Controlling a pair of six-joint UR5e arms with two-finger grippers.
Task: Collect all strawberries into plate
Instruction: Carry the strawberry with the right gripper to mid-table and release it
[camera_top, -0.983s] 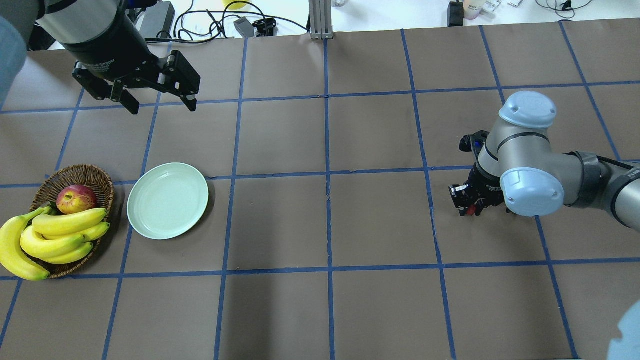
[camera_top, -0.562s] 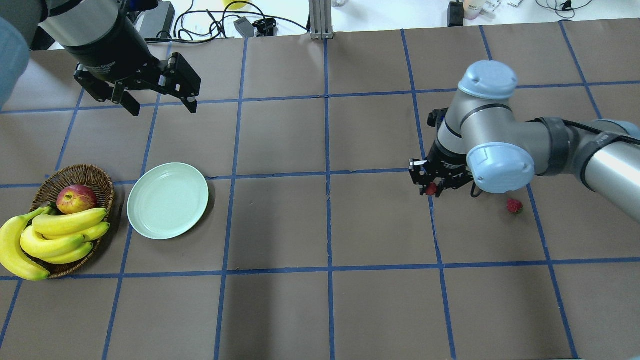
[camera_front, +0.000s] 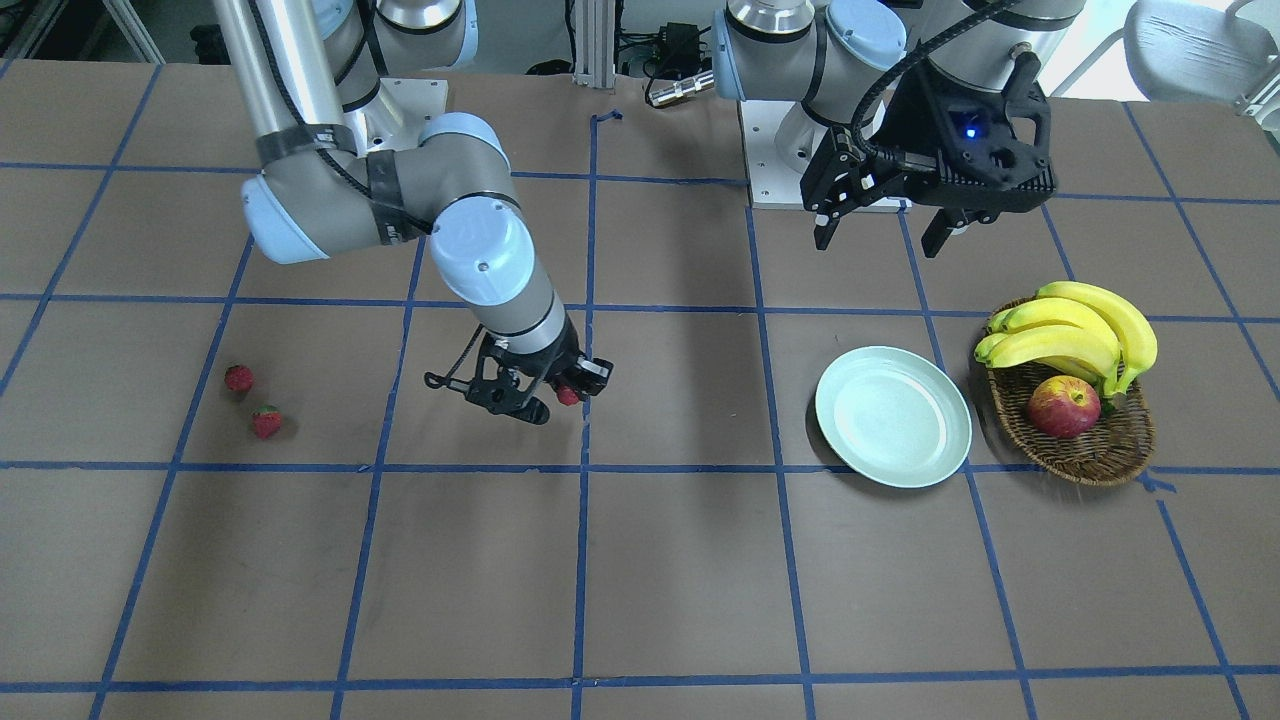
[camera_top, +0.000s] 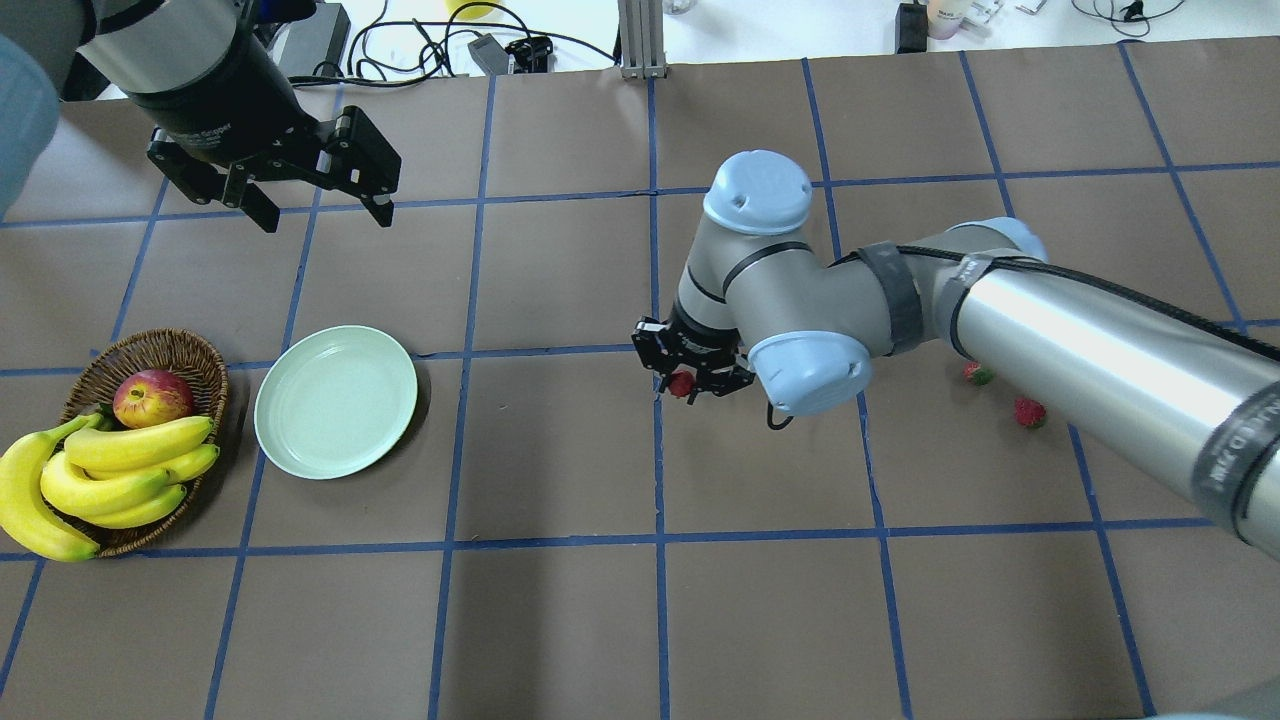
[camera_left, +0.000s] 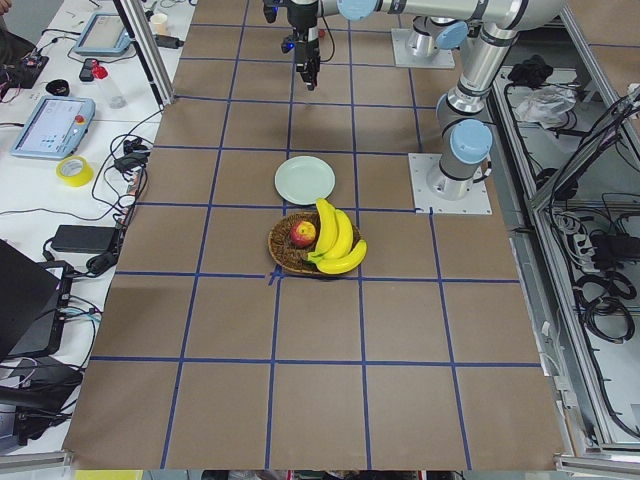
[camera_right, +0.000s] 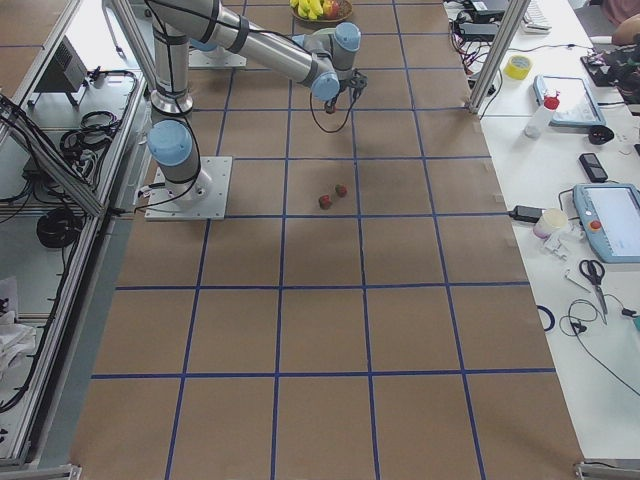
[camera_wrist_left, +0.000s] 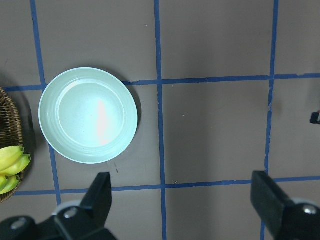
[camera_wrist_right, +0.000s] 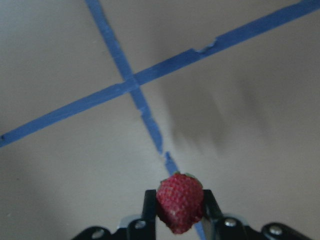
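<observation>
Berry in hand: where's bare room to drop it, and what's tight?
The pale mint-green round plate is wholly bare. Open brown table lies between it and the held red strawberry. Tight: the plate's side toward the brown wicker basket; the open left gripper hangs above nearby.

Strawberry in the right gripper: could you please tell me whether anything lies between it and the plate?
Nothing visible does. Only bare table lies between the strawberry and the plate; the open left gripper hangs off that line.

No writing or label can be read.
</observation>
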